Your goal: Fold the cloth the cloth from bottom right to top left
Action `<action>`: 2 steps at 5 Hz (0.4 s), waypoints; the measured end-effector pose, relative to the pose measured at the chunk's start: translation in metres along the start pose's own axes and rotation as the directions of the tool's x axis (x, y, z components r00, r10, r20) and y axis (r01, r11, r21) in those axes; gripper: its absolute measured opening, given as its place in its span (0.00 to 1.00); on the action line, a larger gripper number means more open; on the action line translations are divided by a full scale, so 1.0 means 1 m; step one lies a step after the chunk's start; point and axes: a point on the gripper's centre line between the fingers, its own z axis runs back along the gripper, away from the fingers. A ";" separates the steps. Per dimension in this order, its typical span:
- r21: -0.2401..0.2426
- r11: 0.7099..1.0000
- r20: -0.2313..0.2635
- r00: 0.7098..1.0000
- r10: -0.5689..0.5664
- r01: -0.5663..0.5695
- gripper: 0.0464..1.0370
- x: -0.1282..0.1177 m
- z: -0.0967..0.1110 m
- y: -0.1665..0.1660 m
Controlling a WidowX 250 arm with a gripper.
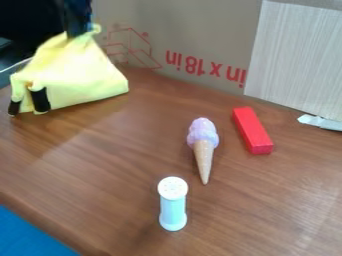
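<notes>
1. the end effector (79, 33) is at the far left, closed on the top of the cloth (77, 75), which rises to a peak just under it.
2. the cloth is at the far left of the surface (107, 170), hanging in a tent shape. its lower edge slopes from the near left up to the right, and two black tips (40, 100) point down at its left side. whether that edge touches the wood cannot be told.
3. the step in hand looks to be the carry and lay-down of the gripped part towards the far left; the fold is not yet laid flat.
4. to do it well, keep the grip firm and stay low enough that the rest of the cloth bears on the surface, or the whole piece may drag along and bunch.
5. lower gently while easing far and left, so the top layer rolls over the bottom one; let go only once it lies down, then lift straight up to avoid snagging.
6. mind the box (143, 30) behind: going too far could crumple the cloth against it.
7. the ice cream (203, 145), red block (252, 131) and shaker (173, 204) stand well apart, to the right.
</notes>
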 end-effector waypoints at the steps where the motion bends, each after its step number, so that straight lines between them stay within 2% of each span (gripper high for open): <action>1: 0.054 0.999 0.027 1.000 -0.006 0.005 0.44 -0.002 0.006 0.006; 2: 0.088 0.996 0.044 0.999 -0.018 0.014 0.74 -0.004 0.007 0.010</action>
